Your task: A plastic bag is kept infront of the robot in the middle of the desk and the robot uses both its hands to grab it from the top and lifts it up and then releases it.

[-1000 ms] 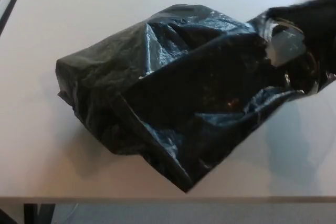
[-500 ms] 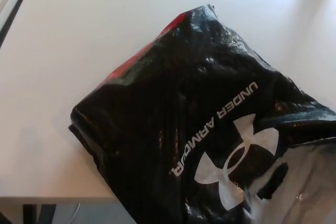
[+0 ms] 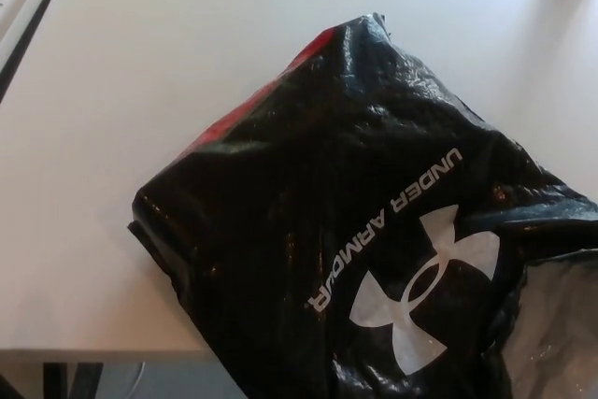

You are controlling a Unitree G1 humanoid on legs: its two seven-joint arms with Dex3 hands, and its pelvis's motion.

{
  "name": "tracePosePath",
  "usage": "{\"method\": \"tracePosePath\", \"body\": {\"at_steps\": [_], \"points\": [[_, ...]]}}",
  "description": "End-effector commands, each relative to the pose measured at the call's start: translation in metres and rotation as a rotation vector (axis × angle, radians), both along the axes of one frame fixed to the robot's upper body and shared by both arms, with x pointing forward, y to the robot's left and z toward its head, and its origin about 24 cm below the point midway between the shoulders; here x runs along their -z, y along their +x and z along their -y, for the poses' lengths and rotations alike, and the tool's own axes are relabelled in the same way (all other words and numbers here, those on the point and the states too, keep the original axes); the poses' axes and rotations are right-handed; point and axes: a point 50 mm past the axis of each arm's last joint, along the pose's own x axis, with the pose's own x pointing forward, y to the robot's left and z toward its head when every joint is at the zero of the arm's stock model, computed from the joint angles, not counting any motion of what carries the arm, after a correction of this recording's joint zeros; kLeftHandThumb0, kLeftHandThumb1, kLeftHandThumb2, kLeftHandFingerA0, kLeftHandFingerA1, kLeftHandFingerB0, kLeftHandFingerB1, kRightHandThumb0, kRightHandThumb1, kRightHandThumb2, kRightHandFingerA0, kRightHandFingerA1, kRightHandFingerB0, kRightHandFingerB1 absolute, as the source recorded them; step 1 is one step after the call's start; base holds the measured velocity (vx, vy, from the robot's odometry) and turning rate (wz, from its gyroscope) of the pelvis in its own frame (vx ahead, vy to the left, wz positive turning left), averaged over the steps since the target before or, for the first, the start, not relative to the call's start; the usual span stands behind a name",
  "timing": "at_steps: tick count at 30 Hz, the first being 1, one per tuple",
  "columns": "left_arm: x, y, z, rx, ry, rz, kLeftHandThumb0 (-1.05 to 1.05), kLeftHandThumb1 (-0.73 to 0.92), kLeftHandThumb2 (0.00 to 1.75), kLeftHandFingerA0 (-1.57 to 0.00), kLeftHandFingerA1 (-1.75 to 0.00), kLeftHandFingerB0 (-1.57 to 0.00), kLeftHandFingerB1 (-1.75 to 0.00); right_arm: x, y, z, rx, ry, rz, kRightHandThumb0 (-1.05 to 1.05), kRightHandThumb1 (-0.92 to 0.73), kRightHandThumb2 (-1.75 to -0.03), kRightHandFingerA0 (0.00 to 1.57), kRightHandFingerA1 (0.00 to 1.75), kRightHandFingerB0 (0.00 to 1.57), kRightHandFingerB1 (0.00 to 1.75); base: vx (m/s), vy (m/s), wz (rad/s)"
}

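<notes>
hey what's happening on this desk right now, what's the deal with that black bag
A black plastic bag with a white Under Armour logo fills much of the view, lying over the near edge of a white desk. A red panel shows along its upper left side. Neither of the robot's hands is visible in this view, so nothing shows who is holding the bag, or whether it is being lifted or just resting there.
</notes>
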Motion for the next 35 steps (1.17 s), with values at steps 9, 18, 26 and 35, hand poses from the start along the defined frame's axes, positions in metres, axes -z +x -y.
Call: {"method": "tracePosePath", "body": {"at_steps": [9,18,26,35], "points": [[0.127,-0.071,0.086,-0.047,-0.666,0.047,-0.98,0.66,1.1,-0.08,-0.11,-0.07,-0.21,0.175,-0.117,-0.158,-0.361,0.316,-0.31,-0.92,-0.77,-1.18,0.0,0.13,0.0,0.1,0.0,0.0,0.0],[0.164,-0.076,0.108,-0.151,-1.093,-0.021,-0.41,0.23,0.93,0.0,-0.51,-0.03,-0.52,0.217,-0.112,-0.222,-0.438,0.587,-0.359,-1.02,-0.9,-1.24,0.0,0.1,0.0,0.0,0.0,0.0,0.0],[0.165,-0.066,0.113,-0.105,-1.059,-0.026,-0.92,0.75,0.63,-0.14,-0.4,-0.22,-0.32,0.231,-0.104,-0.24,-0.504,0.554,-0.44,-0.86,-0.8,-1.01,0.0,0.13,0.0,0.02,0.0,0.0,0.0],[0.161,-0.06,0.112,-0.069,-0.994,0.019,-0.91,0.77,0.64,-0.11,-0.39,-0.2,-0.33,0.231,-0.098,-0.24,-0.466,0.563,-0.367,-0.84,-0.81,-1.0,0.0,0.13,0.0,0.07,0.0,0.0,0.0]]}}
